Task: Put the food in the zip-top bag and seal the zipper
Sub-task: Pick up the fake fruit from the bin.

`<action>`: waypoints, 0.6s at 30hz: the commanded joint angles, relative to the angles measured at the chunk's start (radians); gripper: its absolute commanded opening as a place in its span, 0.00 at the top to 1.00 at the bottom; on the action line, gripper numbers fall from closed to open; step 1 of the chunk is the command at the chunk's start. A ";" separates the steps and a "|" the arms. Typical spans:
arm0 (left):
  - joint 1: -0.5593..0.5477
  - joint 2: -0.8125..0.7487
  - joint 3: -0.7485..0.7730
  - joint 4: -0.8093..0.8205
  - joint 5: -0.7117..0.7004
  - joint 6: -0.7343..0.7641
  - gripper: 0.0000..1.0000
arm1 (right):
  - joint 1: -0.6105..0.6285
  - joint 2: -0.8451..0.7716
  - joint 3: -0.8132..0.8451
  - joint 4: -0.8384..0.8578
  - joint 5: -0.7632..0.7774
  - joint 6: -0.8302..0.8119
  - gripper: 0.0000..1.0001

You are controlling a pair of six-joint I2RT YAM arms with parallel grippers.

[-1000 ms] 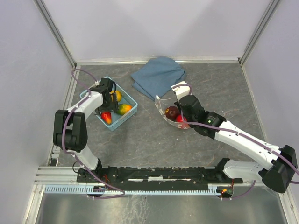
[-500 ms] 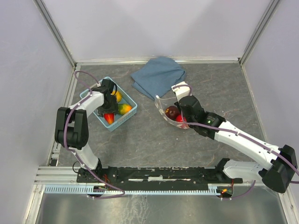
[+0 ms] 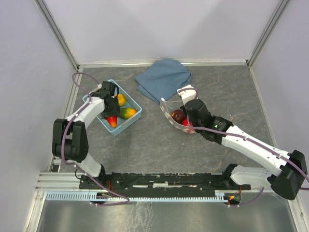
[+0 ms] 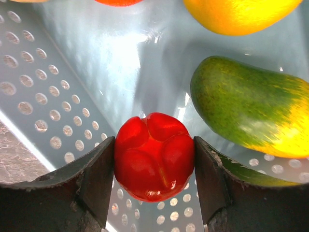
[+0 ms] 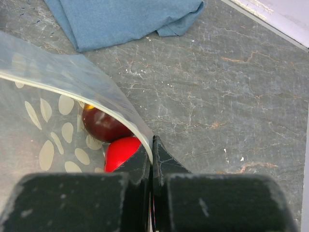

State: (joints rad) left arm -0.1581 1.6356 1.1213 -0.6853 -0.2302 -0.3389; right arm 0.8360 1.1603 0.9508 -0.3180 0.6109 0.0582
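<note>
In the left wrist view my left gripper (image 4: 154, 145) has both fingers pressed against the sides of a red lobed toy fruit (image 4: 154, 164) inside the light-blue basket (image 4: 43, 92). A green-yellow fruit (image 4: 251, 111) and a yellow-orange one (image 4: 236, 14) lie beside it. From above, the left gripper (image 3: 110, 106) reaches down into the basket (image 3: 126, 126). My right gripper (image 5: 152, 140) is shut on the rim of the clear dotted zip-top bag (image 5: 48, 96), pinching its pale zipper (image 5: 111, 101) edge. A dark purple fruit (image 5: 101, 123) and a red fruit (image 5: 120, 152) lie inside the bag (image 3: 169, 108).
A folded blue cloth (image 3: 163, 79) lies behind the bag, touching its far edge. The basket sits at the left near the side wall. Grey walls enclose the stone-patterned table (image 3: 154, 140) on three sides.
The left gripper's fingers have closed in onto the red fruit in the basket, and the left elbow has swung outward. The right arm and bag have not moved.
</note>
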 commanded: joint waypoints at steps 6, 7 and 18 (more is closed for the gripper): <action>-0.024 -0.270 -0.033 0.087 0.035 -0.052 0.52 | 0.000 0.002 0.048 -0.031 0.013 0.014 0.98; -0.033 -0.304 -0.040 0.104 0.040 -0.062 0.52 | 0.000 0.004 0.051 -0.034 0.011 0.015 0.98; -0.256 -0.581 -0.144 0.325 0.114 -0.120 0.53 | 0.001 0.040 0.129 -0.092 -0.087 0.046 0.98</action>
State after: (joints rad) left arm -0.3485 1.1313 1.0153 -0.5110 -0.1577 -0.3962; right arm 0.8360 1.1973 1.0122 -0.4023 0.5552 0.0788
